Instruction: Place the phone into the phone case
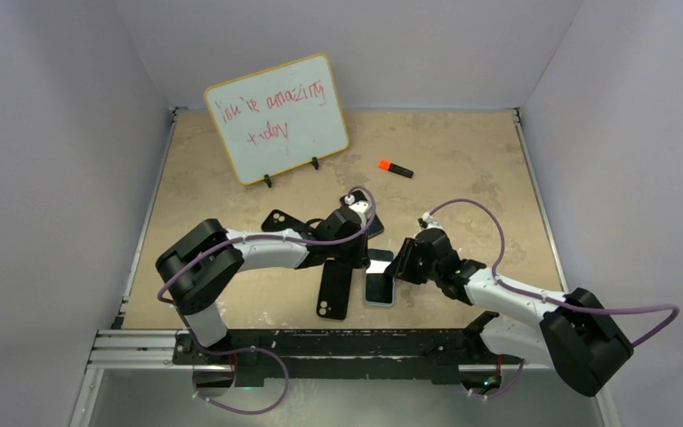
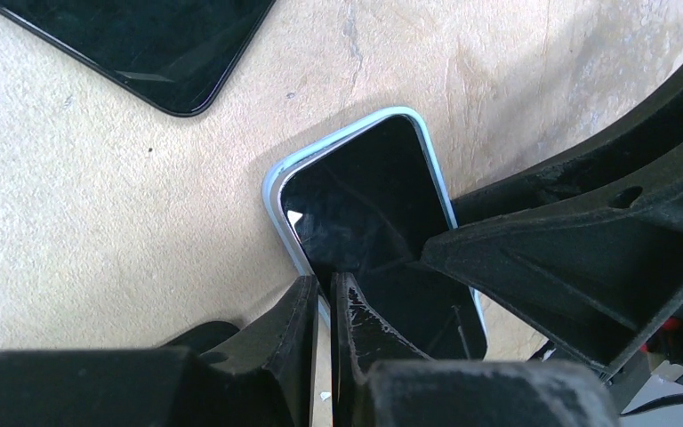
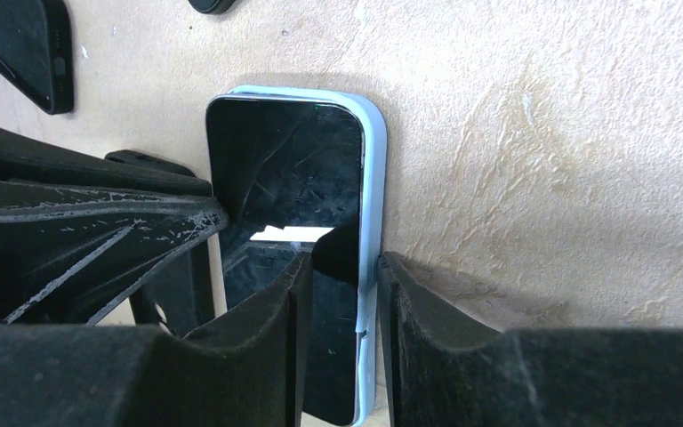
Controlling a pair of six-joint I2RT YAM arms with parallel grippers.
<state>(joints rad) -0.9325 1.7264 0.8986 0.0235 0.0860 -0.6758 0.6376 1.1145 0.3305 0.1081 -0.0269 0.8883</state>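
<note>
The phone lies screen up inside a light blue phone case near the table's front middle. In the left wrist view the phone sits in the blue case, and my left gripper is shut, its tips at the case's left edge. My left gripper comes at it from the left. In the right wrist view my right gripper is slightly open and straddles the case's right rim: one finger over the phone screen, the other against the outside wall. My right gripper stands over the phone's right edge.
A black case lies just left of the phone, another black case behind the left arm, and a dark flat item by the left wrist. A whiteboard and an orange marker stand at the back.
</note>
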